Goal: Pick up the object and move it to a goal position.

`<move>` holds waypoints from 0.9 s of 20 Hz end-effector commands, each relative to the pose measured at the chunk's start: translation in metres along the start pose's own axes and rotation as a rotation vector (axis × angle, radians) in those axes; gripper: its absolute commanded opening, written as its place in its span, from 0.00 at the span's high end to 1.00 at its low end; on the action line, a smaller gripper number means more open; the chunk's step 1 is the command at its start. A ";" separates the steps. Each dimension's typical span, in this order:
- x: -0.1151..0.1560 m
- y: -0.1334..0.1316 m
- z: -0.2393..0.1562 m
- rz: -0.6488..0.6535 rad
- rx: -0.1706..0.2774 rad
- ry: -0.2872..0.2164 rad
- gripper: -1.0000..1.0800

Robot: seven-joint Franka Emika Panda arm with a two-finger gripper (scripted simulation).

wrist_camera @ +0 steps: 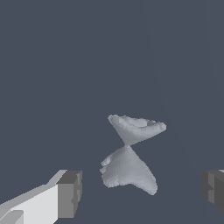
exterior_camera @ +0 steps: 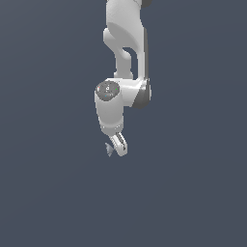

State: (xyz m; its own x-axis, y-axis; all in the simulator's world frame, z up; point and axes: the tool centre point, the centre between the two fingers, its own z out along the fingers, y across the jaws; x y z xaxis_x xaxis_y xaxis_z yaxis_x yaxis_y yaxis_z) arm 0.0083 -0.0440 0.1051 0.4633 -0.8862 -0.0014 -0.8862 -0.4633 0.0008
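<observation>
we saw the white arm [exterior_camera: 120, 72] reach down from the top edge over a plain dark surface [exterior_camera: 48, 193]. its gripper [exterior_camera: 118, 146] hung low, the tiny grey-blue object [exterior_camera: 109, 149] just beside its fingers, toward the exterior view's left.

Pale grey-blue faceted bowtie-shaped object [wrist_camera: 129, 157], white arm's end effector [wrist_camera: 140, 192] with dark grey fingertip pads [wrist_camera: 70, 194], plain slate-blue tabletop [exterior_camera: 48, 193]

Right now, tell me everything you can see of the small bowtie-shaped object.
The object is a tiny pale grey-blue faceted solid: two flared lobes meeting at a pinched waist, matte and hard-looking. In the wrist view it lies between the open gripper fingers, nearer the grey pad of one than the other, touching neither. In the exterior view it sits on the dark surface just beside the fingertips, on the exterior view's left of them. It is not yet grasped.
</observation>
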 end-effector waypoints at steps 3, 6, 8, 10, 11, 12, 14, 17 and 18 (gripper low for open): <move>0.003 0.001 0.005 0.084 0.001 0.001 0.04; 0.004 0.001 0.007 0.120 0.001 0.001 0.04; 0.005 0.002 0.008 0.135 0.001 0.001 0.04; 0.005 0.002 0.009 0.145 0.001 0.001 0.04; 0.005 0.002 0.009 0.147 0.001 0.001 0.04; 0.005 0.002 0.009 0.148 0.001 0.001 0.04; 0.005 0.002 0.009 0.143 0.001 0.001 0.04; 0.005 0.002 0.015 0.144 0.001 0.001 0.04; 0.005 0.002 0.018 0.144 0.001 0.001 0.04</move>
State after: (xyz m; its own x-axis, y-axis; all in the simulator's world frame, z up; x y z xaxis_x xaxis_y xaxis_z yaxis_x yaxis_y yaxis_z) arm 0.0093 -0.0491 0.0912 0.3320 -0.9433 0.0002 -0.9433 -0.3320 -0.0009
